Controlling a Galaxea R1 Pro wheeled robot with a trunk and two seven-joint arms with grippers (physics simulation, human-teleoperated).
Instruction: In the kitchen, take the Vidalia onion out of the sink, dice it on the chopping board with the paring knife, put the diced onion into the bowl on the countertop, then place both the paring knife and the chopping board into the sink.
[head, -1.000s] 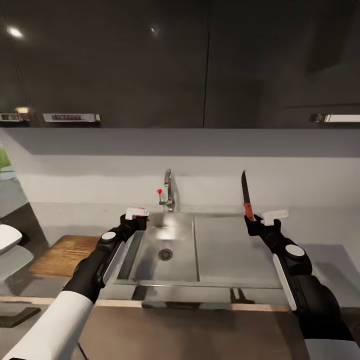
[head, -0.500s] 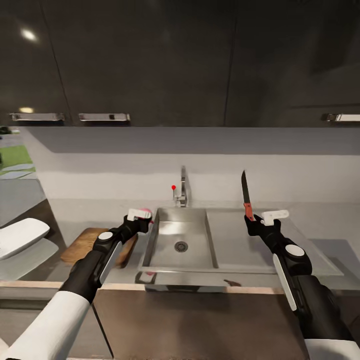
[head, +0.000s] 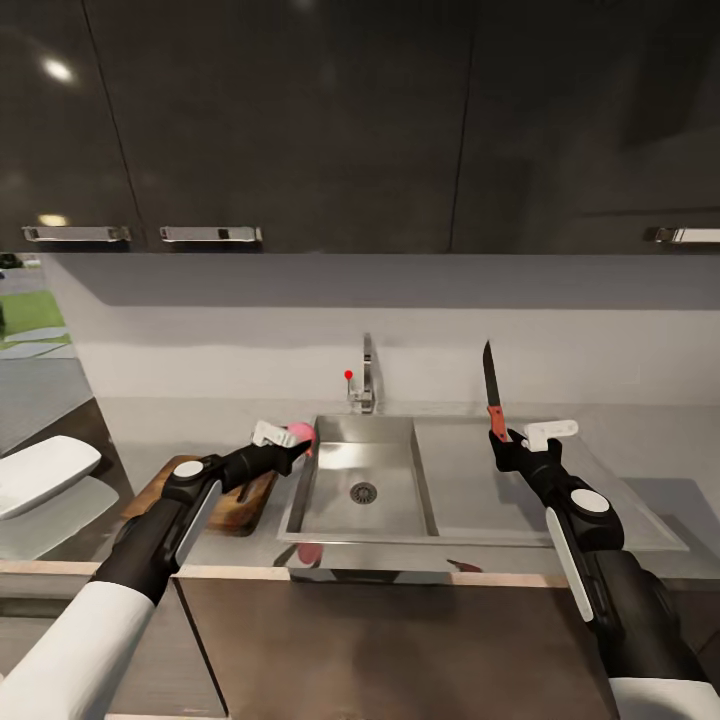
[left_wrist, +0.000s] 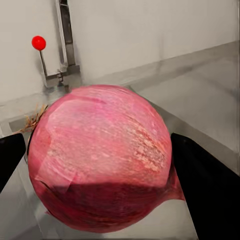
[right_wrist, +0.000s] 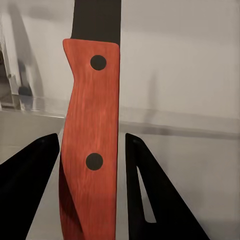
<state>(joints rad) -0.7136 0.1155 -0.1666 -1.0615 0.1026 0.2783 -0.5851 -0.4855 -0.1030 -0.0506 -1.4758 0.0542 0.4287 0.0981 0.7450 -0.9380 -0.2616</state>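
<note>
At the sink (head: 400, 440): basin bare, only the drain showing.
Left hand (head: 288, 440): clamped on the Vidalia onion (head: 300, 434); it has swung from the basin's edge toward the chopping board (head: 205, 490) on the desk (head: 640, 440).
Right hand (head: 508, 442): fingers closed on the paring knife (head: 491, 392), blade up, unmoved.
Meaning: onion retrieved; setting it down and dicing come next.

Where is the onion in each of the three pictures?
Head view: the onion is a small pink ball in the left tool, at the left rim of the sink.
Left wrist view: the onion is large and central, between the dark fingers.
Right wrist view: no onion, just the knife.
Shared landmark: the tap.
</note>
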